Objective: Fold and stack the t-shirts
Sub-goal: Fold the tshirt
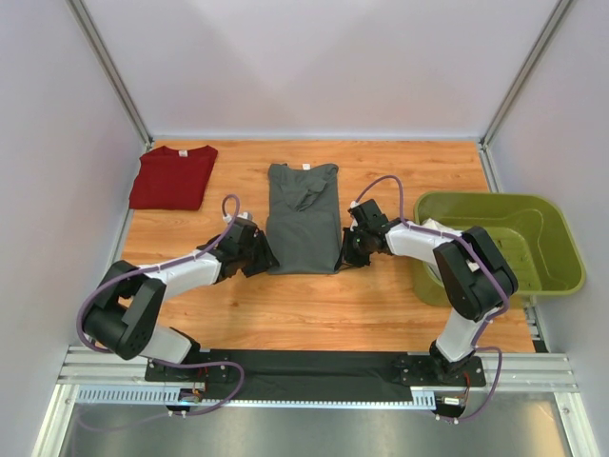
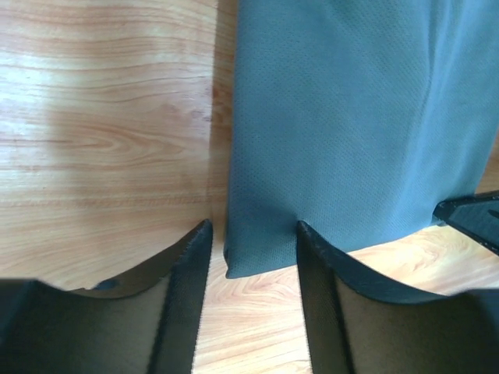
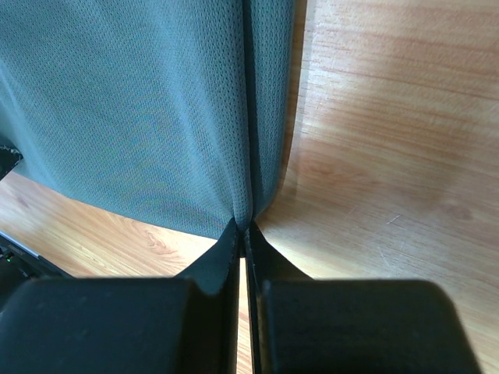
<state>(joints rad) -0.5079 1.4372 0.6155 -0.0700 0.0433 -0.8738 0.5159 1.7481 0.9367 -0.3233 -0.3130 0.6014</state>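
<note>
I see the grey t-shirt (image 1: 303,224) lying in the middle of the surface (image 1: 400,314), folded into a narrow strip. Its long axis runs from me to the far edge, with the collar and white label at the far end. My right claw (image 3: 243,227) is clenched on the shirt's near right edge, cloth pinched at the tips. My left claw (image 2: 253,227) stands released, fingers apart astride the near left corner. The red t-shirt (image 1: 174,178) lies folded at the far left, collar also pointing away.

We are viewing a dark grey t-shirt (image 1: 303,228), a dark red t-shirt (image 1: 173,178), an olive-green basket (image 1: 563,265), an orange wood-grain table (image 1: 314,309)
</note>
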